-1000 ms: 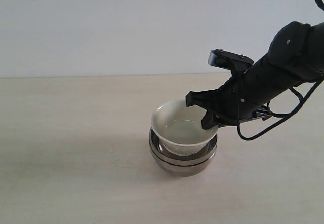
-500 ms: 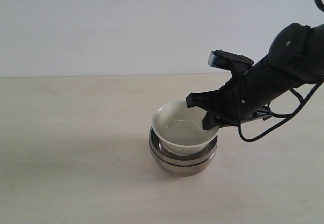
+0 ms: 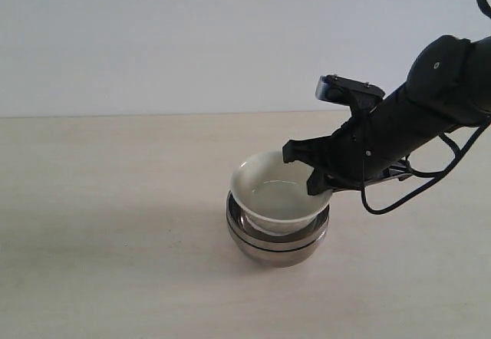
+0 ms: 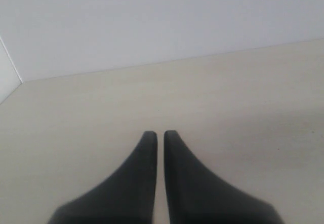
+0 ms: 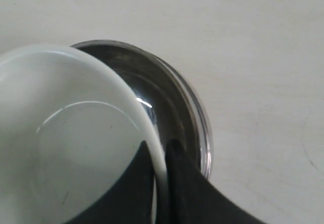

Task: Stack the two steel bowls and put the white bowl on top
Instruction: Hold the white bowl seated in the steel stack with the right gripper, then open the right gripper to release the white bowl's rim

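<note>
The two steel bowls (image 3: 278, 239) stand nested one in the other at the table's middle; their shiny rims (image 5: 197, 117) show in the right wrist view. The white bowl (image 3: 272, 195) sits tilted in the upper steel bowl. My right gripper (image 3: 318, 188) is shut on the white bowl's (image 5: 71, 133) right rim, one finger inside and one outside (image 5: 161, 150). My left gripper (image 4: 160, 135) is away from the bowls over bare table, its fingers almost touching and holding nothing. It does not appear in the exterior view.
The pale wooden table (image 3: 100, 224) runs back to a plain white wall (image 3: 153, 40). The right arm's black cable (image 3: 406, 193) loops just above the table to the right of the bowls.
The white bowl and right gripper have shifted very slightly to the right and settled; over the last half second nothing moves.
</note>
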